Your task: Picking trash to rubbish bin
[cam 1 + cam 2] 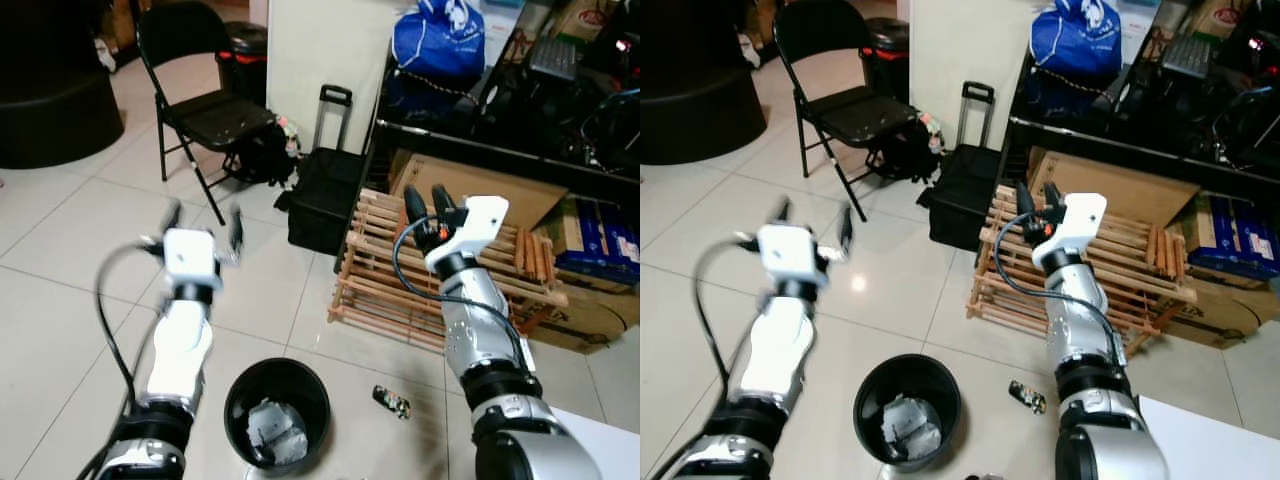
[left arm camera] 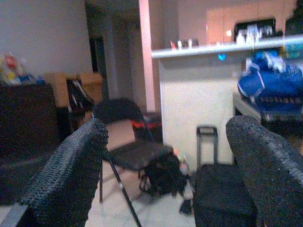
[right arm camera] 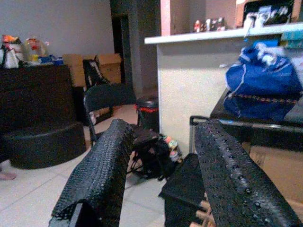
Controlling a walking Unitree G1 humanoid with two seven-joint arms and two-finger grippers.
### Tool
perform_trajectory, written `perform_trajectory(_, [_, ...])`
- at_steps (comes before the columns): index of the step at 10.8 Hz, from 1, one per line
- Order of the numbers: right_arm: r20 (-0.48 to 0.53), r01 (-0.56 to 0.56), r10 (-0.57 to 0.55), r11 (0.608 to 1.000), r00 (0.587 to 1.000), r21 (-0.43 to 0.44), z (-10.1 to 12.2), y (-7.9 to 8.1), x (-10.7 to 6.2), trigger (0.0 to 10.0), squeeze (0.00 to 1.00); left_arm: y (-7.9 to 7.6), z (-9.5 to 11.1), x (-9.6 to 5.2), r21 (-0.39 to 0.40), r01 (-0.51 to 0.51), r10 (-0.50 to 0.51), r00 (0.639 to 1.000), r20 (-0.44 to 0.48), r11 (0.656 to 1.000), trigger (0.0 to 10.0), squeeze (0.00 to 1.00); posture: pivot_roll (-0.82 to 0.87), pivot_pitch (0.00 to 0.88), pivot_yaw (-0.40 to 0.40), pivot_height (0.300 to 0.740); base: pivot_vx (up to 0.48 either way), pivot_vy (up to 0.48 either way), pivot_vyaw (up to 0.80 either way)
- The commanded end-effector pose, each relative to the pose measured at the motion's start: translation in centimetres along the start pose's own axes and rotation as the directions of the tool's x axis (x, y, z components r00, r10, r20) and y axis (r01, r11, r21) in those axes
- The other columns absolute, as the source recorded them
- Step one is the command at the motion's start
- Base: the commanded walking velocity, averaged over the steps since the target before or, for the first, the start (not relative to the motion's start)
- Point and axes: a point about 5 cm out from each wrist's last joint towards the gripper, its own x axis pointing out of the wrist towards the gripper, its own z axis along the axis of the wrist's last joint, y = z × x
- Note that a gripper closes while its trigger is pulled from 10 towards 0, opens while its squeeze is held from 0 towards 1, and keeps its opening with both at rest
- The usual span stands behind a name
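A round black rubbish bin (image 1: 277, 412) stands on the tiled floor just in front of me, with crumpled pale trash (image 1: 270, 428) inside. A small dark piece of trash (image 1: 392, 401) lies on the floor to the bin's right. My left gripper (image 1: 205, 225) is raised above and left of the bin, blurred, its fingers (image 2: 71, 175) spread open and holding nothing. My right gripper (image 1: 430, 205) is raised in front of the wooden rack, fingers (image 3: 102, 177) apart and empty.
A wooden slatted rack (image 1: 395, 290) lies on the floor right of centre, with cardboard boxes (image 1: 590, 300) behind it. A black trolley case (image 1: 325, 195) and a black folding chair (image 1: 205, 110) stand farther back. A dark shelf with a blue bag (image 1: 437, 40) sits at the right.
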Motion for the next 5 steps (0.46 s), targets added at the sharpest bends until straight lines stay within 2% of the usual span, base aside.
perform_trajectory(1, [-0.043, 0.017, -0.017, 1.000, 0.999, 0.006, -0.8, -0.4, -0.7, 10.0, 0.00, -1.0, -0.6, -0.6, -0.008, 0.038, -0.039, 0.998, -0.041, 0.999, 10.0, 0.00, 0.09, 0.014, -0.128, 0.740, 0.000, 0.000, 0.00])
perform_trajectory(2, [-0.080, 0.018, -0.019, 1.000, 0.997, -0.004, -1.7, -0.1, -1.2, 10.0, 0.00, -2.3, -1.0, -1.4, -0.011, 0.096, -0.097, 0.993, -0.067, 0.995, 10.0, 0.00, 0.08, 0.014, -0.123, 0.740, 0.000, 0.000, 0.00])
perform_trajectory(3, [-0.084, 0.023, -0.021, 1.000, 0.996, 0.015, -1.6, 0.1, -1.3, 10.0, 0.00, -3.0, -0.8, -1.6, -0.038, 0.093, -0.096, 0.993, -0.071, 0.995, 10.0, 0.00, 0.08, 0.014, -0.120, 0.740, 0.000, 0.000, 0.00])
perform_trajectory(5, [-0.106, 0.038, -0.033, 0.999, 0.994, 0.036, -1.7, 0.1, -1.4, 10.0, 0.00, -3.9, -0.5, -1.5, -0.054, 0.088, -0.092, 0.993, -0.077, 0.995, 10.0, 0.00, 0.08, 0.014, -0.124, 0.740, 0.000, 0.000, -0.80])
